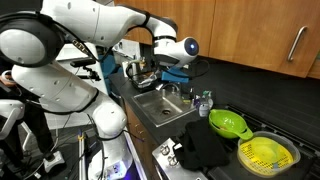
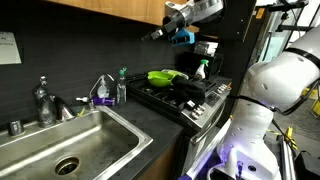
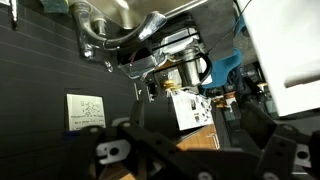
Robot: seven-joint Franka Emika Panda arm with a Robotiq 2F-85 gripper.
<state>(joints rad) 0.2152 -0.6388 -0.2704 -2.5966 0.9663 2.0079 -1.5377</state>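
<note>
White robot arm (image 1: 60, 60) over a dark counter (image 2: 140, 106), steel sink (image 2: 100, 135), black stove (image 2: 150, 92), black cloth (image 1: 205, 148), yellow strainer (image 1: 268, 153), green colander (image 1: 228, 124), metal kettle (image 3: 190, 68) facing the wrist view, gripper (image 2: 157, 35) high above the counter, fingers spread apart, holding nothing.

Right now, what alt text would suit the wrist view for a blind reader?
The dark, blurred gripper fills the bottom edge, jaws apart. Beyond it: a shiny metal pot, and a white paper sign on the dark wall.
</note>
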